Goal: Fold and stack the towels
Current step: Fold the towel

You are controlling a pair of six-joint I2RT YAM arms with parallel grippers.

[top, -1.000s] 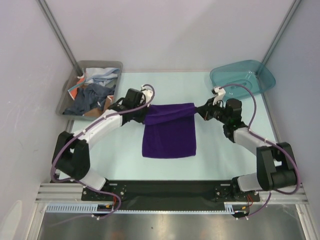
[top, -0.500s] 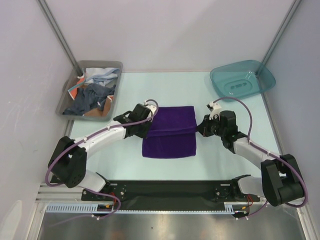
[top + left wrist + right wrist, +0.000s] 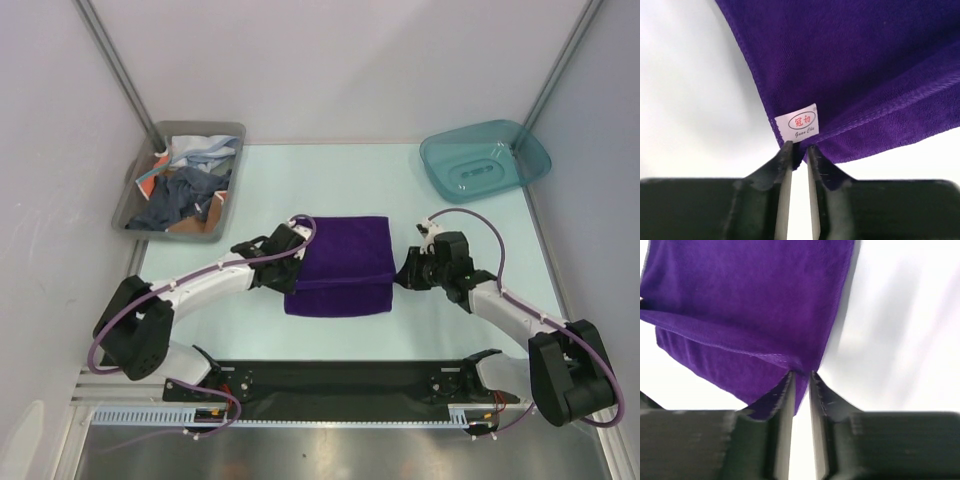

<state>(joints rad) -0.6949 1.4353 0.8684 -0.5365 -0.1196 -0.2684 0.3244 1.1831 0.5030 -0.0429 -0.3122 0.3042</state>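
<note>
Your desk (image 3: pixel 330 180): nothing stacked yet. Grey bin (image 3: pixel 200 127) at 10 o'clock holds the other towels (image 3: pixel 185 190), crumpled, all left for you. Purple towel (image 3: pixel 340 255) lies at centre, my read mid first fold, folded edge lying short of the 6 o'clock hem. Left gripper (image 3: pixel 799 150) pinches its corner below the white label (image 3: pixel 796 122); right gripper (image 3: pixel 801 376) pinches the opposite corner.

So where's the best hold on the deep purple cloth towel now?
Pinch the deep purple towel at the folded-over layer's two corners, from the side edges: left gripper by the white label, right gripper opposite. Its hem runs straight between them.
</note>
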